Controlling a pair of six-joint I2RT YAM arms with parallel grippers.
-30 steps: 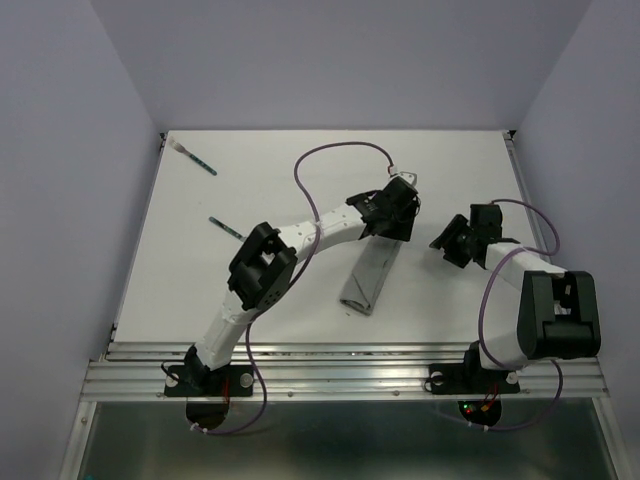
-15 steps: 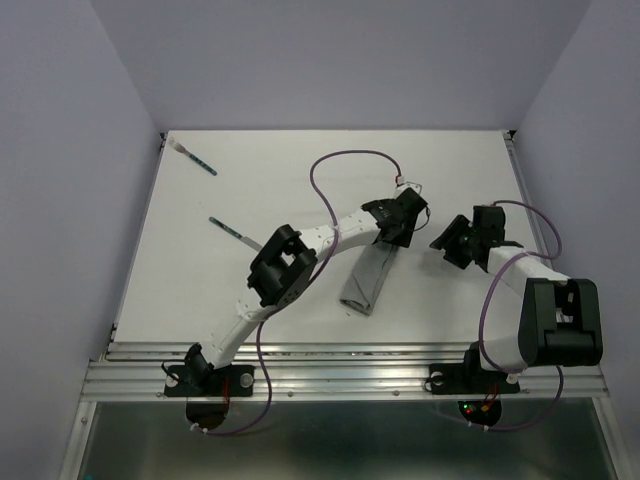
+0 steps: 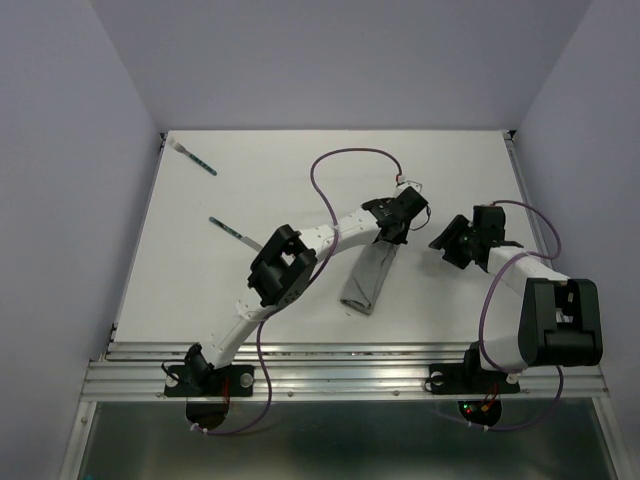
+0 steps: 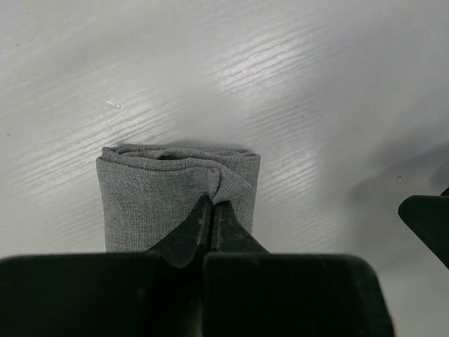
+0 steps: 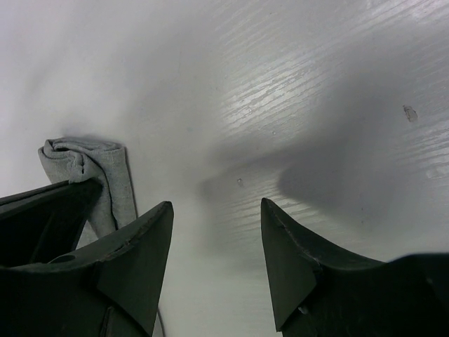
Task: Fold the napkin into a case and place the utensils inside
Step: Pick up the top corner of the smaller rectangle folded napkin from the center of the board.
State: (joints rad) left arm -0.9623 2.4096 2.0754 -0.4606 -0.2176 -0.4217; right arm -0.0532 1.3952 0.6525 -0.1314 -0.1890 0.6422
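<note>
Left end effector is pinched tight on a top-layer fold at the far end of the case, which lies mid-way across the worktop. Right end effector hovers beside it, fingers spread, empty. I see the far utensil and near utensil well left.

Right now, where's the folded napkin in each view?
Top external: napkin at centre, a narrow strip between the two arms.
Left wrist: napkin at lower centre, right at the fingertips.
Right wrist: napkin at the left edge, partly hidden.
Shared landmark: the left gripper pinching the napkin's far end; it is probably the dark shape beside the cloth in the right wrist view.
</note>
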